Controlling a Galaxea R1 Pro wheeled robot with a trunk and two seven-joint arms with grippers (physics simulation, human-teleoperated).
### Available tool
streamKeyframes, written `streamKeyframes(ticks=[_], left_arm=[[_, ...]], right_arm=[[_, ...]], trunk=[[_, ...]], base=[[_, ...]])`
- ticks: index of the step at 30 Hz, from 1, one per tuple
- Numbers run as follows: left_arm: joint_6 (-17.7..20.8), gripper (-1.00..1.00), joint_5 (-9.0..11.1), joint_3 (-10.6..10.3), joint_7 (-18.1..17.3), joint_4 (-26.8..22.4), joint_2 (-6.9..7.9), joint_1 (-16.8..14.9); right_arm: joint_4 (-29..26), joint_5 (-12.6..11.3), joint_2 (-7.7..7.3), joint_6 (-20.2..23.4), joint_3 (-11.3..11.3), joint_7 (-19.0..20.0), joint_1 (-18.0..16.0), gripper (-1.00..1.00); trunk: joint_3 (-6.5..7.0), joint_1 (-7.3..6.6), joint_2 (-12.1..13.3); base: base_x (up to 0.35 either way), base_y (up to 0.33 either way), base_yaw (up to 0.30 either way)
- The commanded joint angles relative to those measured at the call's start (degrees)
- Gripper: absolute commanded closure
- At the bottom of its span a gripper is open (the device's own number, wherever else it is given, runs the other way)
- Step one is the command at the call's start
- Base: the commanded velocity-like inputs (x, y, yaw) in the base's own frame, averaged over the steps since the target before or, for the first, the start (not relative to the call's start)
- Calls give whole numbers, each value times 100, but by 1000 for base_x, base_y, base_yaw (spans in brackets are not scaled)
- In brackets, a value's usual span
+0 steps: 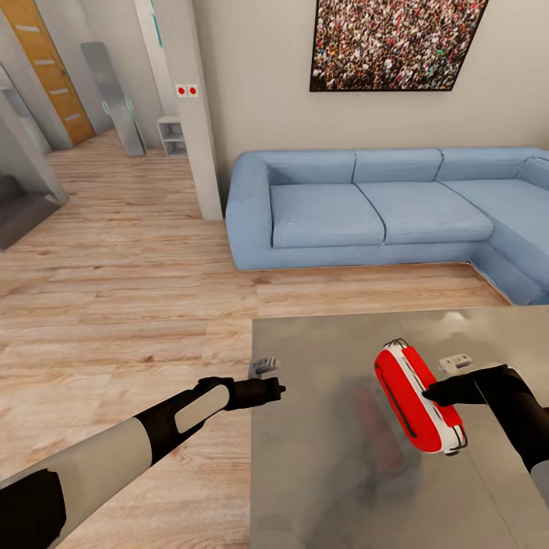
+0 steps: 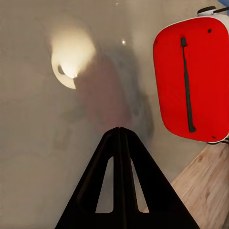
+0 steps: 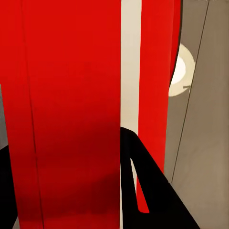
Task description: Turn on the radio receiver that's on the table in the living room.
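While R gripper [image 1: 427, 394] clamps radio receiver [image 1: 418, 396] above table [image 1: 320, 473], keep grip steady, find dial; L gripper [image 1: 280, 390] closed, empty.

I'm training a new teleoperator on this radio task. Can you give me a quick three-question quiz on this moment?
1. True or false: the radio receiver lies flat on the table.
2. Which gripper is at the radio: A) left gripper B) right gripper C) neither?
3. Fill in: behind the table stands a blue ____.

Key:
1. False. It is tilted up off the glossy top, which shows its reddish reflection beneath.
2. B. The right gripper is closed on the radio's edge, while the left gripper, fingers together, points over the table with nothing in it.
3. Sofa.
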Motion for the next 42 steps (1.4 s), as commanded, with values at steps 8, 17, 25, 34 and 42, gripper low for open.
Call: streamKeyframes(ticks=[8, 17, 25, 34, 42], left_arm=[[0, 100, 0, -1, 2, 0, 0, 0], [0, 100, 0, -1, 0, 0, 0, 0], [0, 100, 0, -1, -2, 0, 0, 0], [0, 100, 0, -1, -6, 0, 0, 0], [0, 100, 0, -1, -7, 0, 0, 0]], right_arm=[[45, -7, 19, -36, 0, -3, -1, 100], [514, -6, 77, -349, -16, -11, -1, 100], [543, -6, 79, -374, -18, -12, -1, 100], [551, -4, 89, -461, -12, -16, -1, 100], [725, -7, 227, -690, -11, -204, -1, 100]], trunk=[[0, 0, 0], [0, 0, 0], [0, 0, 0], [0, 0, 0], [0, 0, 0]], base=[[0, 0, 0], [0, 0, 0], [0, 0, 0], [0, 0, 0], [0, 0, 0]])
